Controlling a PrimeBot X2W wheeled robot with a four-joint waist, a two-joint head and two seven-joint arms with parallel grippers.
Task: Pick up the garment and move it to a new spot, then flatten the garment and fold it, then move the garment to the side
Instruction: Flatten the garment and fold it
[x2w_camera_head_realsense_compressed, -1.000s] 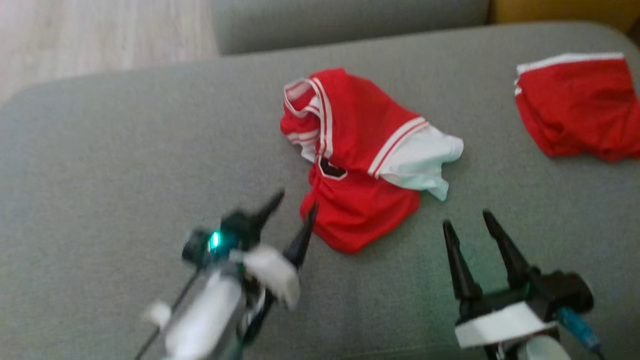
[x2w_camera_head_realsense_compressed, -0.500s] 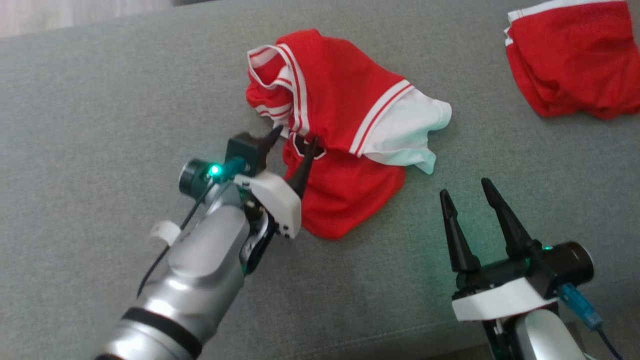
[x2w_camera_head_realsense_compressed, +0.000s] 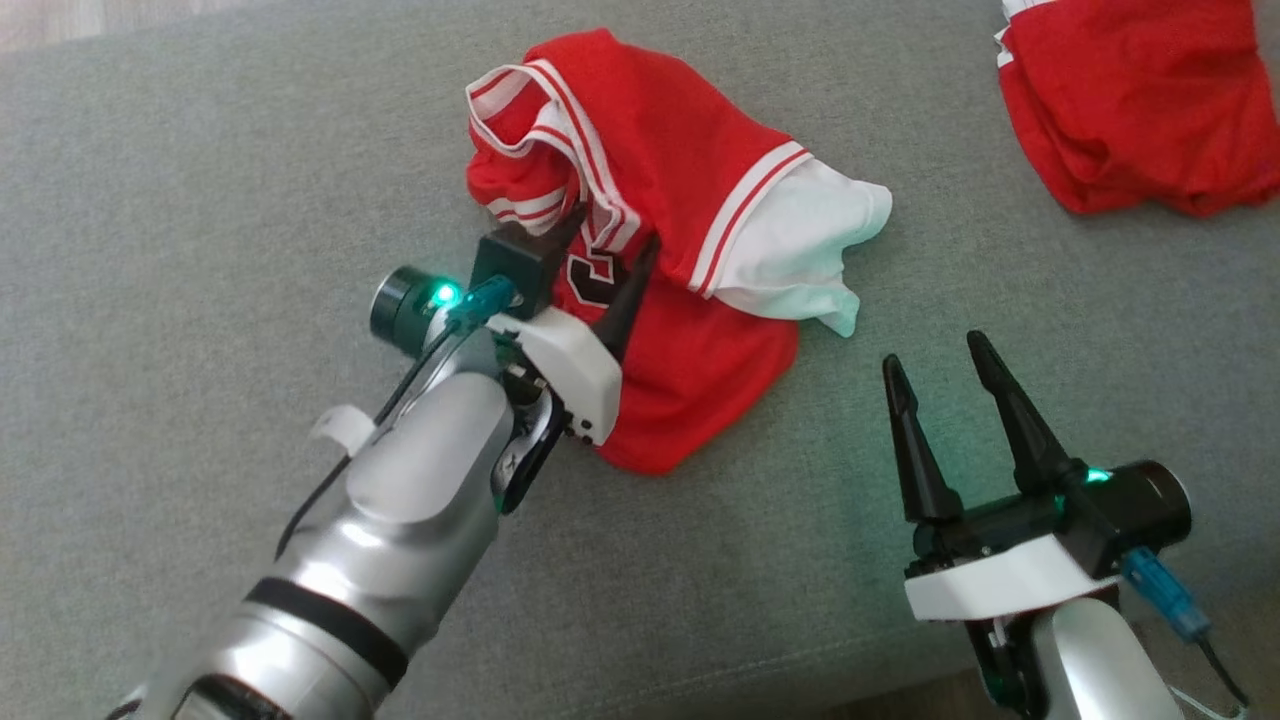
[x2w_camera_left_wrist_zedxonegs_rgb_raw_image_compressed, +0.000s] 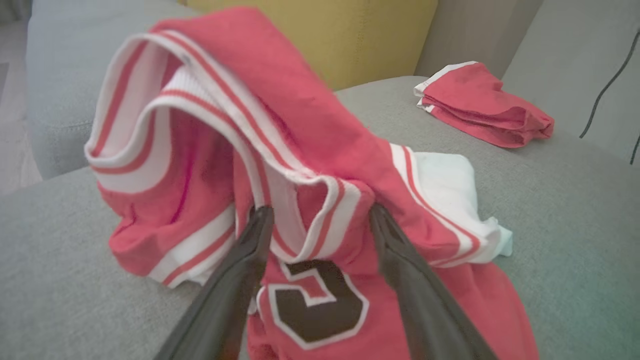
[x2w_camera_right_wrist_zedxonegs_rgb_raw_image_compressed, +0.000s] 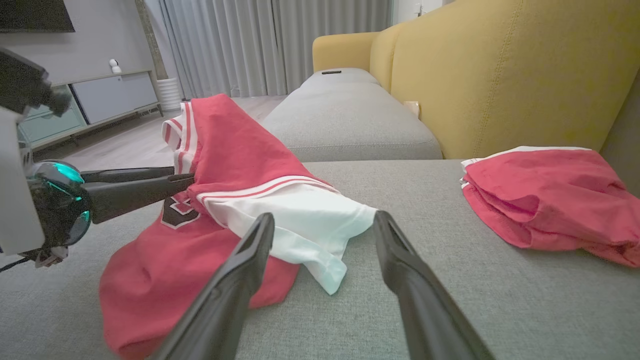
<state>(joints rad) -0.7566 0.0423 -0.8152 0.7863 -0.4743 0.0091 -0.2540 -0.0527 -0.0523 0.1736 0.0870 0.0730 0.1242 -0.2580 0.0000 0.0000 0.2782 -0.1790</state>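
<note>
A broad grey fabric sofa cushion (x2w_camera_head_realsense_compressed: 200, 200) carries a crumpled red jersey with white striped trim (x2w_camera_head_realsense_compressed: 690, 150) near its middle and, well apart at its far right edge, a folded red garment with a white hem (x2w_camera_head_realsense_compressed: 1130, 100).

garment (x2w_camera_head_realsense_compressed: 700, 340): red jersey with red-and-white striped trim (x2w_camera_head_realsense_compressed: 530, 95), a dark number patch (x2w_camera_head_realsense_compressed: 590, 282) outlined in white, and a white section (x2w_camera_head_realsense_compressed: 800, 250) poking out from under a striped hem on the head view's right side. Crumpled, not flat: it sits in a heap mid-way across the grey cushion (x2w_camera_head_realsense_compressed: 200, 200), with the striped opening bunched and standing up at the far end and plain red fabric spread toward the near edge. The white section droops onto the cushion, loose corner pointing near-right.
</note>
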